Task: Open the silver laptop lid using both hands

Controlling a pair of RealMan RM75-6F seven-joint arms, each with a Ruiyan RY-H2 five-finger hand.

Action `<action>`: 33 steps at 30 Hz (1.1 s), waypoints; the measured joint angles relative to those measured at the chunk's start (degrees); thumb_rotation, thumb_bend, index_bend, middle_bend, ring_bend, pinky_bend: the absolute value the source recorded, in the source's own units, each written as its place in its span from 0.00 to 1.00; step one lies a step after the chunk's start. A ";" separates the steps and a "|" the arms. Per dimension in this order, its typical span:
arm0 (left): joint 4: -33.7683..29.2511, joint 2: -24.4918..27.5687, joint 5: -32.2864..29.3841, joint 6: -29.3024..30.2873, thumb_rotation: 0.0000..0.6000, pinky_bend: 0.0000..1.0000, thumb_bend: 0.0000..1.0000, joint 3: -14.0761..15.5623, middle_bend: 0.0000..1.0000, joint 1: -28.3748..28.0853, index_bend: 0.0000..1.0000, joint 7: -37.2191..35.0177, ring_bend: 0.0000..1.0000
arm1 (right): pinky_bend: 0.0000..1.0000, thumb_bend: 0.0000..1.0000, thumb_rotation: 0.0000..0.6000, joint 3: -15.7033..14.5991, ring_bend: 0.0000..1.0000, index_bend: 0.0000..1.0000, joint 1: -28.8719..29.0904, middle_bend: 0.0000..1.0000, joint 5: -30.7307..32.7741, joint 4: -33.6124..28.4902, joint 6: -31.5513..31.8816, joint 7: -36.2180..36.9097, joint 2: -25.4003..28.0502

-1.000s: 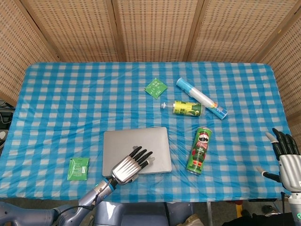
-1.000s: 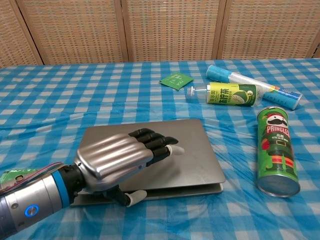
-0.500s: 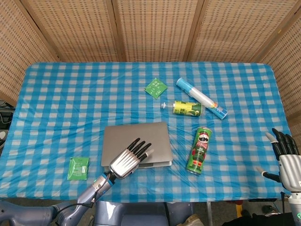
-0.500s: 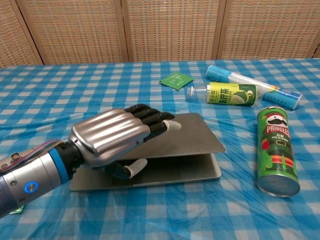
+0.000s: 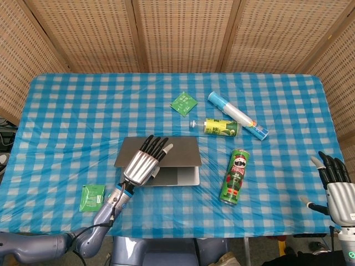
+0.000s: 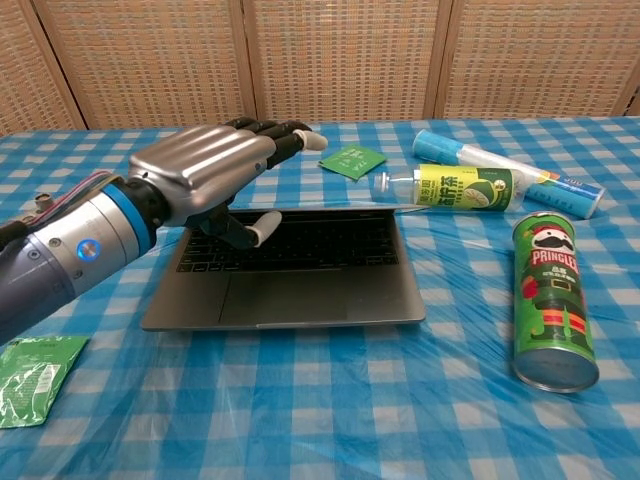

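The silver laptop [image 5: 177, 176] lies at the front middle of the table with its lid [image 5: 177, 149] raised partway. In the chest view the keyboard [image 6: 290, 242] shows and the lid [image 6: 340, 207] appears edge-on as a thin line. My left hand [image 5: 143, 165] [image 6: 205, 170] holds the lid's front edge, its thumb [image 6: 262, 228] under it and its fingers stretched over the top. My right hand [image 5: 336, 185] hangs open off the table's right front corner, far from the laptop, and shows only in the head view.
A green Pringles can [image 5: 235, 177] [image 6: 553, 315] lies just right of the laptop. Behind it lie a green bottle [image 6: 465, 188] and a blue-white tube [image 6: 505, 168]. Green packets sit at the back [image 5: 183, 103] and front left [image 5: 92, 198].
My left hand has lifted the lid from nearly closed to partway up, moving up and back; the keyboard now shows. The right hand has barely moved.
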 measured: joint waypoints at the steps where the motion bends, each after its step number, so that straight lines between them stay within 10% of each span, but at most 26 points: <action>1: 0.11 -0.16 -1.54 0.05 1.00 0.07 0.52 -0.62 0.00 -0.38 0.00 0.96 0.00 | 0.00 0.00 1.00 0.00 0.00 0.11 0.04 0.00 0.03 0.00 -0.08 -0.13 -0.04; 17: 6.58 -5.17 -8.98 2.75 1.00 0.42 0.52 -4.54 0.20 -4.89 0.31 3.48 0.31 | 0.00 0.02 1.00 -0.58 0.00 0.21 1.49 0.05 -2.16 0.42 -1.61 -1.96 -1.05; 22: 7.49 -4.88 -7.80 3.25 1.00 0.42 0.52 -3.28 0.23 -5.32 0.35 2.21 0.33 | 0.08 0.35 1.00 -1.21 0.01 0.26 4.50 0.13 -5.90 1.94 -4.58 -3.36 -2.30; 33: 7.39 -3.14 -7.45 3.19 1.00 0.42 0.52 -2.25 0.23 -6.75 0.35 0.71 0.33 | 0.24 0.68 1.00 -3.51 0.12 0.27 18.15 0.20 -14.10 0.48 -20.88 0.25 -4.06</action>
